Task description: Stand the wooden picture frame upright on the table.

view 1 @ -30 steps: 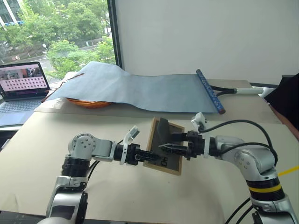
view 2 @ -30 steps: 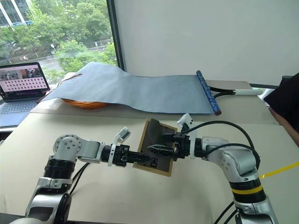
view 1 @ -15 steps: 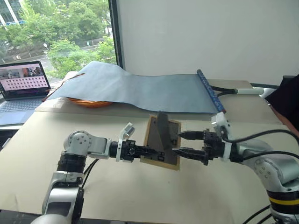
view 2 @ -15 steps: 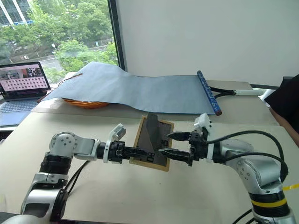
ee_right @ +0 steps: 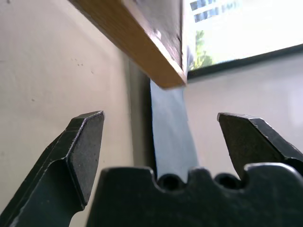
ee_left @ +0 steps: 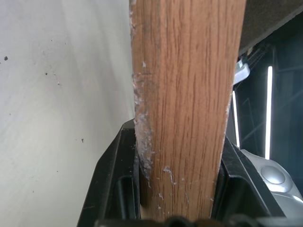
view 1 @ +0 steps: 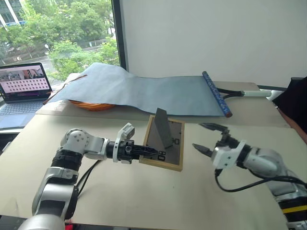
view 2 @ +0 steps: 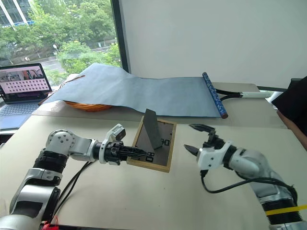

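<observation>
Your left pincer is clamped on the near-left rim of the small rectangular light-wood picture frame; the left wrist view shows the wood edge wedged between both black fingers. The frame sits around the middle of the pale beige worktop, back side up. Its dark grey-brown back panel faces the camera, with the fold-out stand sticking up from it. The frame looks tilted, its pinched side lifted, but you cannot tell whether its far edge touches the worktop.

Your right pincer is to the right of the frame, apart from it, with fingers spread wide and nothing between them. In the right wrist view a corner of the frame shows beyond the open fingertips.

Further back, a long blue-grey cloth sheet lies along the far edge of the worktop, draped over an orange round thing at its left end. A dark blue patterned roll lies along the sheet's right end. At the far left edge an open laptop has its screen lit. Behind are a window with green trees and a white wall.
</observation>
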Available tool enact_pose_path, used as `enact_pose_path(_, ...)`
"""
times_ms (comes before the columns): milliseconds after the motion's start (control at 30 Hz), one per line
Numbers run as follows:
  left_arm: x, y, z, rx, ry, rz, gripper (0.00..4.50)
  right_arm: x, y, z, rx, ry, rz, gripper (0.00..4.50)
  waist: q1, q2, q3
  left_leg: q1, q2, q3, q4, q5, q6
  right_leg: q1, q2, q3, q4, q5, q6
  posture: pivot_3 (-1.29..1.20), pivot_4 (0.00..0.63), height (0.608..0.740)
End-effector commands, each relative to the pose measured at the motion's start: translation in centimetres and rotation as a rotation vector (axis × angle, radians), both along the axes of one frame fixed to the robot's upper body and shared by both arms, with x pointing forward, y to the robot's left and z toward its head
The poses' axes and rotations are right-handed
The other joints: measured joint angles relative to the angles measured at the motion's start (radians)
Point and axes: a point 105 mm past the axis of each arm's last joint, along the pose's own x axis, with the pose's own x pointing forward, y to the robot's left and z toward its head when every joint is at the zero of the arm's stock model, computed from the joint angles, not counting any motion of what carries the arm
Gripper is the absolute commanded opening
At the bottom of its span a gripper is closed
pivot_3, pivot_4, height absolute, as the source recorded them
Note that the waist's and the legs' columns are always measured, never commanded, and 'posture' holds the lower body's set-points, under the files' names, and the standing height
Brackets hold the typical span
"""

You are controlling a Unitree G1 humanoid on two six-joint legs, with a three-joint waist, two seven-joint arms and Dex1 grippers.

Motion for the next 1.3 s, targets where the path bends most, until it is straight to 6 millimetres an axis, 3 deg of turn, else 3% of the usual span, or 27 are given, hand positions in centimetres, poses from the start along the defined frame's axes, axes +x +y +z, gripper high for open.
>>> enact_pose_path(33, -0.4, -0.8, 2.0, -0.075, -0.039, -0.060, 1.16, -0.4, 2.5, 1.0, 0.020, -0.166, 0.087, 4.44, 0.000, 0.000, 0.000, 0.000, 0.000, 0.000, 0.000, 0.000, 0.000, 0.000, 0.000, 0.000, 0.001, 0.000, 0.000, 0.00, 0.150, 0.694)
enact_pose_path(133, -0.7, -0.9, 2.0, -0.069, -0.042, -0.075, 1.16, -0.2, 3.7, 1.9, 0.072, -0.222, 0.117, 4.44, 0.004, 0.000, 0.000, 0.000, 0.000, -0.001, 0.000, 0.001, -0.001, 0.000, 0.000, -0.001, 0.002, 0.000, 0.000, 0.00, 0.150, 0.694)
enact_pose_path(267, -1.3, -1.1, 1.7, -0.042, -0.060, -0.097, 1.16, 0.1, 4.5, 2.3, 0.107, -0.219, 0.155, 3.47, 0.011, 0.000, 0.000, 0.000, 0.000, -0.002, 0.001, 0.002, -0.001, 0.001, 0.000, -0.002, 0.003, 0.000, -0.001, 0.00, 0.150, 0.694)
enact_pose_path(433, -1.5, -0.8, 1.4, -0.003, -0.124, -0.082, 1.16, 0.4, 4.0, 2.6, 0.151, -0.195, 0.155, 1.81, 0.017, 0.001, 0.001, 0.000, 0.000, -0.002, 0.001, 0.002, -0.001, 0.001, 0.000, -0.001, 0.003, 0.000, -0.001, 0.00, 0.150, 0.694)
enact_pose_path(500, -1.6, -0.3, 1.6, -0.001, -0.155, -0.064, 2.17, 0.6, 3.6, 2.8, 0.175, -0.179, 0.141, 1.66, 0.018, 0.001, 0.001, 0.000, 0.000, -0.003, 0.001, 0.002, -0.001, 0.001, 0.000, -0.002, 0.004, 0.000, -0.001, 0.00, 0.150, 0.694)
enact_pose_path(567, -1.5, 0.3, 1.8, -0.001, -0.191, -0.040, 2.85, 0.8, 3.1, 3.1, 0.215, -0.154, 0.123, 1.33, 0.018, 0.001, 0.001, 0.000, 0.000, -0.003, 0.001, 0.002, -0.001, 0.002, 0.000, -0.002, 0.004, 0.001, -0.001, 0.00, 0.150, 0.694)
enact_pose_path(667, -1.4, 1.3, 2.1, 0.009, -0.221, -0.004, 3.99, 1.2, 2.5, 3.3, 0.256, -0.101, 0.106, 1.26, 0.016, 0.001, 0.001, 0.001, 0.000, -0.003, 0.001, 0.003, -0.001, 0.002, 0.000, -0.002, 0.004, 0.001, -0.001, 0.00, 0.150, 0.694)
enact_pose_path(733, -0.2, 2.5, 3.0, 0.006, -0.371, 0.116, 4.46, 2.0, 1.5, 3.8, 0.357, -0.016, 0.059, 1.26, 0.016, 0.001, 0.001, 0.001, 0.000, -0.003, 0.001, 0.003, -0.001, 0.002, 0.000, -0.002, 0.005, 0.001, -0.001, 0.00, 0.150, 0.694)
enact_pose_path(800, 0.8, 3.7, 3.9, 0.021, -0.534, 0.223, 4.50, 3.0, 0.2, 4.2, 0.496, 0.100, 0.003, 1.26, 0.015, 0.001, 0.001, 0.001, 0.000, -0.003, 0.001, 0.003, -0.001, 0.002, 0.000, -0.002, 0.005, 0.001, -0.002, 0.00, 0.150, 0.694)
enact_pose_path(867, 0.3, 4.2, 4.5, 0.003, -0.622, 0.225, 4.50, 3.9, -1.3, 4.0, 0.621, 0.236, -0.058, 1.26, 0.016, 0.002, 0.002, 0.001, 0.000, -0.003, 0.001, 0.003, -0.001, 0.002, 0.000, -0.002, 0.006, 0.001, -0.002, 0.00, 0.150, 0.694)
enact_pose_path(1067, -0.7, 4.5, 3.7, 0.041, -0.706, 0.211, 4.50, 5.7, -6.3, 3.8, 1.064, 0.670, -0.215, 1.25, 0.028, 0.002, 0.002, 0.001, 0.000, -0.003, 0.001, 0.004, -0.001, 0.003, 0.000, -0.003, 0.005, 0.001, -0.002, 0.00, 0.150, 0.694)
enact_pose_path(1300, -1.1, 4.2, 2.8, 0.046, -0.696, 0.209, 4.50, 5.6, -10.2, 1.6, 1.281, 0.989, -0.408, 1.25, 0.020, 0.003, 0.003, 0.001, 0.000, -0.003, 0.001, 0.003, 0.000, 0.002, 0.000, -0.003, 0.005, 0.001, -0.002, 0.00, 0.150, 0.694)
